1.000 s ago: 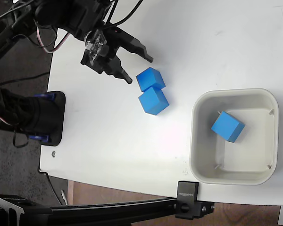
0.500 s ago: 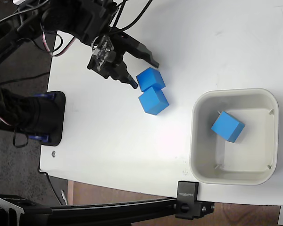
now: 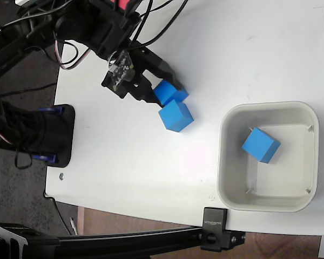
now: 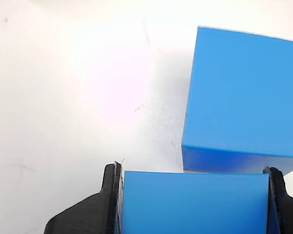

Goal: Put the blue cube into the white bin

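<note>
A: Blue fills the bottom of the wrist view: a cube (image 4: 193, 202) sits between the two black fingers (image 4: 110, 195) of the claw (image 3: 161, 87), one finger at each of its sides. Are they pressing it?

B: They lie right at its sides in the wrist view; whether they grip it or only flank it cannot be told. The claw is spread to about the cube's width.

A: And just beyond it?

B: A second cube (image 4: 244, 95), close against the first; in the fixed view it (image 3: 176, 116) lies just below and right of the flanked one, both on the white tabletop (image 3: 248, 54).

A: Farther off?

B: The bin (image 3: 224, 162), off-white, stands at the right of the fixed view, well apart from the claw. A third cube (image 3: 261, 144) rests tilted on its floor, near the middle.

A: The near edge of the tabletop?

B: A black clamp (image 3: 215, 236) on a dark rail.
</note>
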